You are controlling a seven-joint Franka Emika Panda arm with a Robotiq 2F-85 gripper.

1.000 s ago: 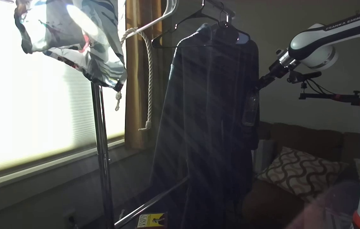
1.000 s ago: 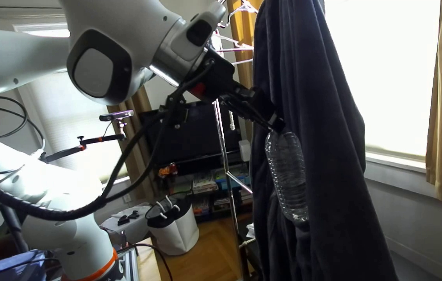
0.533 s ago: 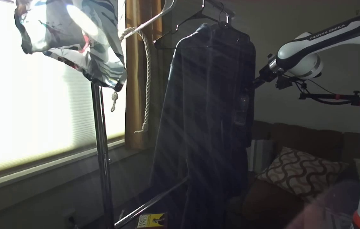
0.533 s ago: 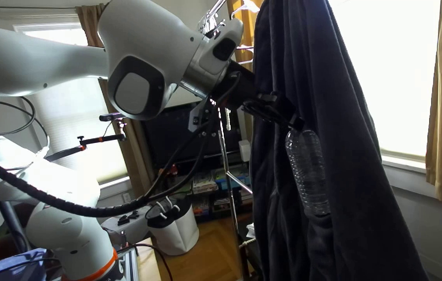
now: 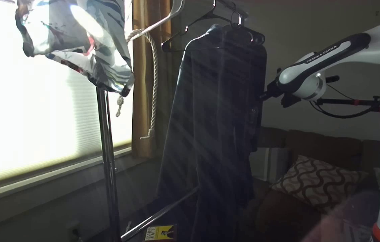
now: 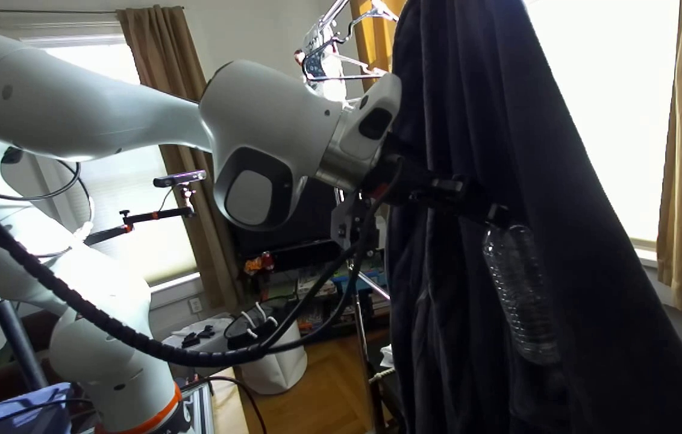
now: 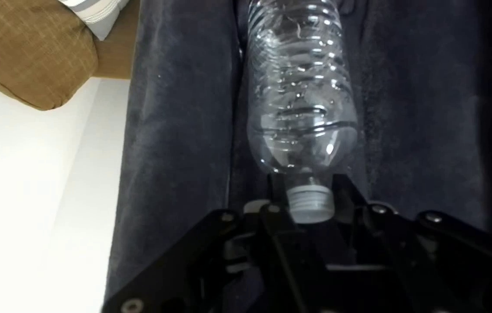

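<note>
- Bottle, clear ribbed plastic, in my hold: in the wrist view it stretches toward twelve o'clock from my gripper.
- My two fingers pinch it at the neck, with the white cap at six o'clock of its body.
- In an exterior view, it slants below my grip, between five and six o'clock.
- Dark garment directly behind it.

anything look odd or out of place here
The bottle: the gripper holds it by its capped end, tilted, close by the hanging dark garment, an unusual place for a bottle. I see no spill or damage.
</note>
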